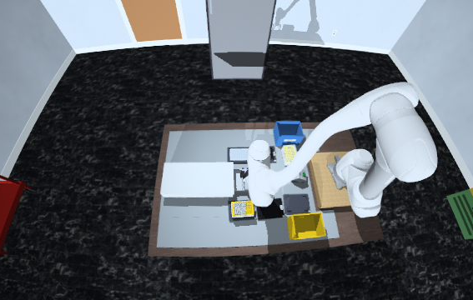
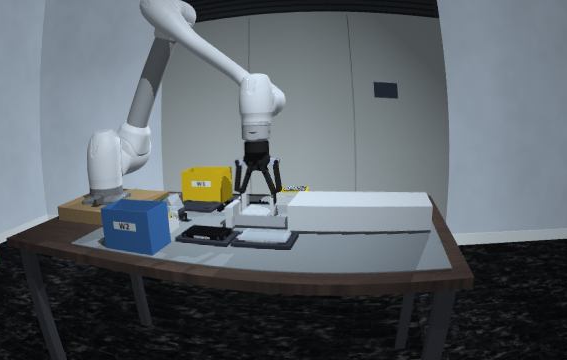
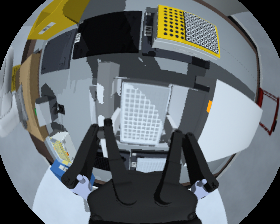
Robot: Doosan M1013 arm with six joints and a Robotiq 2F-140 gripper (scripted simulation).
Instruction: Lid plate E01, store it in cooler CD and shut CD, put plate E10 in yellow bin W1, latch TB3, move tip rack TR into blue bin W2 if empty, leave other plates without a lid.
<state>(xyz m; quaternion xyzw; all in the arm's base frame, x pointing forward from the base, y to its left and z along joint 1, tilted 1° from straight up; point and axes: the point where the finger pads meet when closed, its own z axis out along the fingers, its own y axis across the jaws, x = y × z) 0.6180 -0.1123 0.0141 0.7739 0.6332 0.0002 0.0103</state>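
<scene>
My gripper (image 2: pixel 258 196) (image 3: pixel 142 115) points straight down over the open drawer (image 2: pixel 255 216) of the white cooler CD (image 2: pixel 360 210) (image 1: pixel 198 179). It is shut on the white assay plate (image 3: pixel 144 111) (image 2: pixel 256 209), gripping its long sides. The plate is level and low inside the drawer; I cannot tell whether it rests on the floor. The clear plate (image 2: pixel 265 236) (image 1: pixel 238 154) sits in its nest. The tip rack TR (image 1: pixel 242 208) (image 3: pixel 187 28) shows a yellow top. The tip box TB3 (image 1: pixel 289 153) stands by the blue bin.
The yellow bin W1 (image 1: pixel 306 226) (image 2: pixel 206 183) and the blue bin W2 (image 1: pixel 288 133) (image 2: pixel 135 225) stand upright. An empty black nest (image 2: pixel 206 232) lies beside the clear plate. A grey nest (image 1: pixel 296 203) sits near W1. The green key (image 1: pixel 302 171) is near the arm's base.
</scene>
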